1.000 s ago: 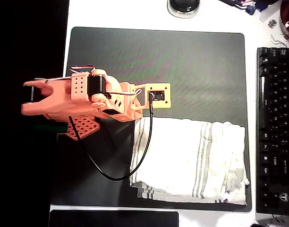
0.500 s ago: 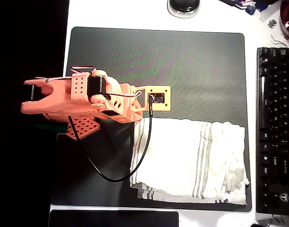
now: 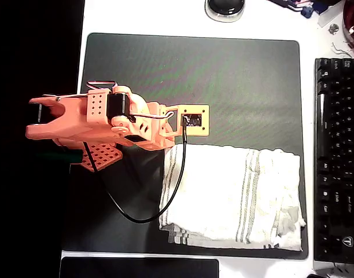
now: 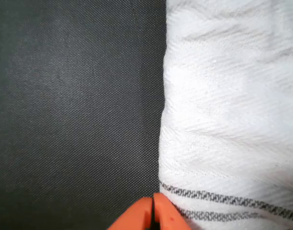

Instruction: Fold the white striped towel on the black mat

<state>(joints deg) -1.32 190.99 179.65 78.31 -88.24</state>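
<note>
White striped towel point(image 3: 232, 197) already doubled, near black mat point(image 3: 235, 81) front-right corner. Gripper point(image 4: 153, 214) closed, empty, beside towel edge. Next: likely reopen, pinch edge.

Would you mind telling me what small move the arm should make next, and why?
Probably open the gripper: its orange fingertips sit pressed together at the towel edge, over the black mat, holding nothing. The towel already looks doubled, so another fold would need a grip on that edge.
</note>
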